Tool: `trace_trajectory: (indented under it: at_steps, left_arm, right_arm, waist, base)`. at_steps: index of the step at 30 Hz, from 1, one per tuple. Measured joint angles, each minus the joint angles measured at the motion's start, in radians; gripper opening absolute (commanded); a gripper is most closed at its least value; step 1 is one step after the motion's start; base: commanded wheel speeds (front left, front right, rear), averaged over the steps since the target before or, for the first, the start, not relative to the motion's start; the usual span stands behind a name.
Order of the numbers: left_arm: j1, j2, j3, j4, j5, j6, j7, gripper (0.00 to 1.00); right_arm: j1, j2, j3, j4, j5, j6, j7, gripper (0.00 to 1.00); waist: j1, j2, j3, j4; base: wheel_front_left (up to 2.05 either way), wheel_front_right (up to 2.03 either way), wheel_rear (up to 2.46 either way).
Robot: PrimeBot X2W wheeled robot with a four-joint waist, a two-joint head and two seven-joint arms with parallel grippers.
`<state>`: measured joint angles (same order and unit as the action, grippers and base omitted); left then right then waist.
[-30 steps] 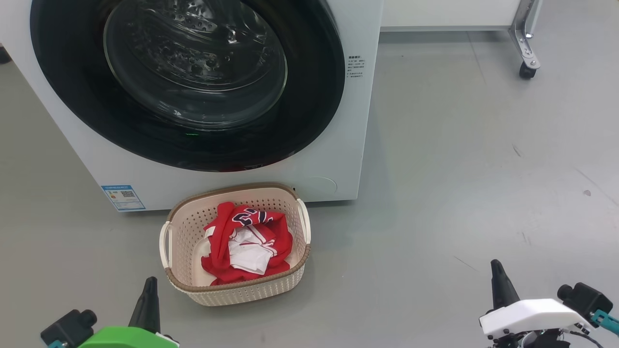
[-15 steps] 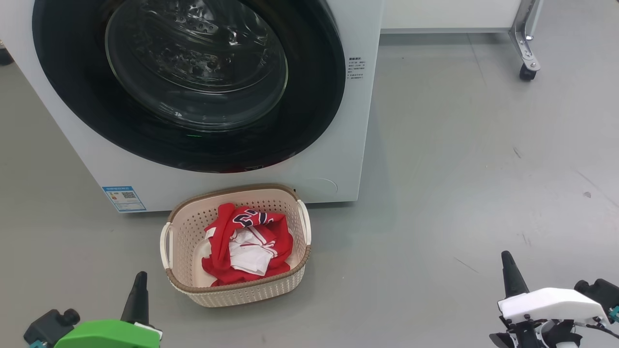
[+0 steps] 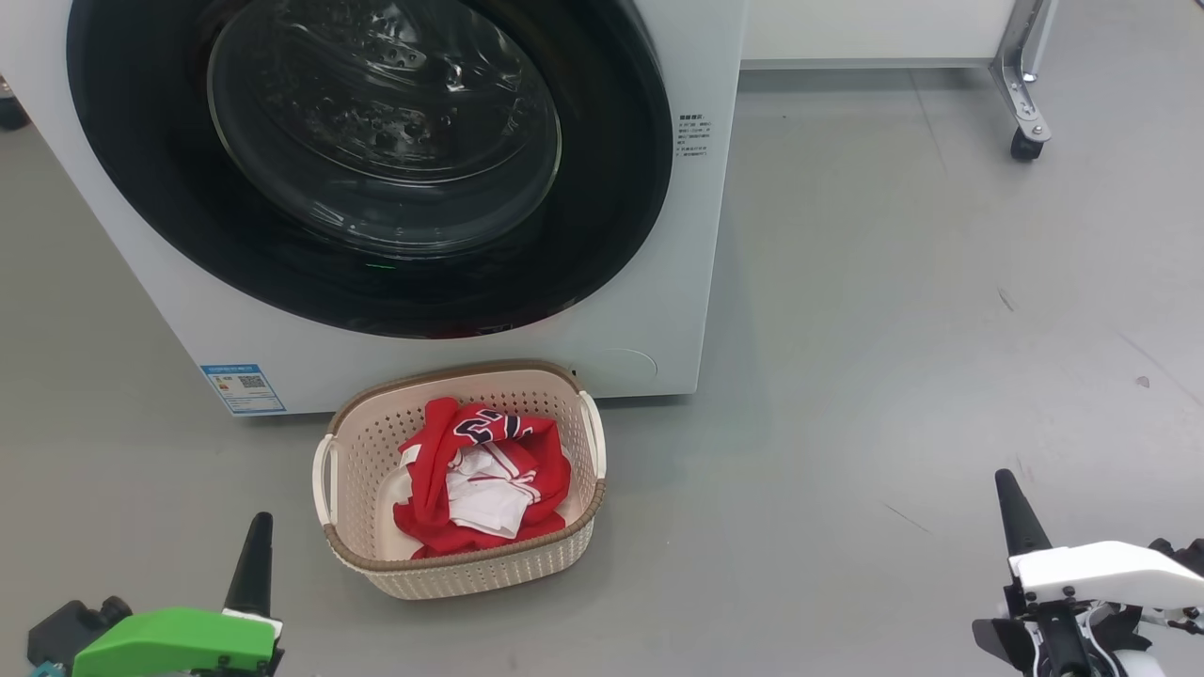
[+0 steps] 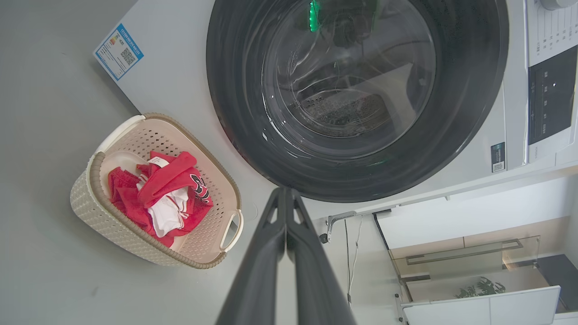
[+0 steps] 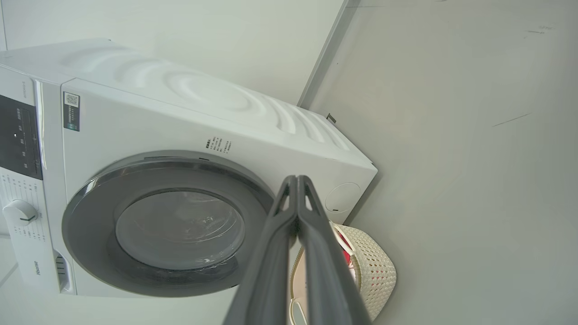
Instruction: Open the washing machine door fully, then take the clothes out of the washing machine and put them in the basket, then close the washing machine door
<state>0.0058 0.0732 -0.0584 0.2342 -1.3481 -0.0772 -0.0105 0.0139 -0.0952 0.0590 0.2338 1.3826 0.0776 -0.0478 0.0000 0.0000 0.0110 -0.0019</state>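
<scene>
Basket (image 3: 489,574) is set on the floor (image 3: 894,329) just before the washing machine (image 3: 673,282), below the washing machine door (image 3: 376,141). The clothes (image 3: 480,470) are contained in the basket. A wheeled frame (image 3: 1023,94) is placed behind, rightward.

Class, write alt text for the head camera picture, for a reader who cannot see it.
A closed washing machine door, black-ringed with a glass bowl, fronts a white washing machine; on the grey floor before it a cream basket holds red and white clothes. The left claw and right claw, both shut, point up from the bottom corners, touching nothing.
</scene>
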Motion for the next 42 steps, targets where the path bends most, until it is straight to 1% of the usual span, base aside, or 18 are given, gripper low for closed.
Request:
trace_trajectory:
  at_steps: [9, 12, 16, 22, 24, 42]
  left_arm:
    - [-0.018, 0.003, 0.024, 0.012, -0.122, -0.016, 0.02, 0.0]
    - [-0.025, 0.003, 0.03, 0.014, -0.155, -0.022, 0.028, 0.0]
    - [-0.032, 0.004, 0.04, 0.017, -0.21, -0.025, 0.037, 0.0]
    - [-0.049, 0.006, 0.058, 0.023, -0.31, -0.036, 0.058, 0.0]
    - [-0.05, 0.006, 0.059, 0.025, -0.314, -0.043, 0.059, 0.0]
    - [-0.053, 0.006, 0.06, 0.033, -0.315, -0.043, 0.059, 0.0]
  right_arm:
    - [-0.019, -0.004, -0.028, 0.005, 0.12, 0.01, 0.022, 0.0]
    - [-0.029, -0.008, -0.038, 0.006, 0.163, 0.018, 0.031, 0.0]
    - [-0.035, -0.01, -0.051, 0.009, 0.217, 0.018, 0.043, 0.0]
    - [-0.053, -0.017, -0.072, 0.014, 0.306, 0.029, 0.061, 0.0]
    - [-0.055, -0.017, -0.075, 0.015, 0.315, 0.035, 0.061, 0.0]
    - [-0.06, -0.017, -0.077, 0.026, 0.316, 0.036, 0.062, 0.0]
  waist:
    - [0.0, 0.0, -0.003, 0.001]
    - [0.0, 0.0, -0.004, 0.001]
    - [0.0, 0.0, -0.005, 0.001]
    - [0.0, 0.0, -0.007, 0.002]
    - [0.0, 0.0, -0.007, 0.002]
    - [0.0, 0.0, -0.008, 0.002]
  base:
    - [0.0, 0.0, 0.0]
    - [0.0, 0.0, 0.0]
    - [0.0, 0.0, 0.0]
    - [0.0, 0.0, 0.0]
    - [0.0, 0.0, 0.0]
    - [0.0, 0.0, 0.0]
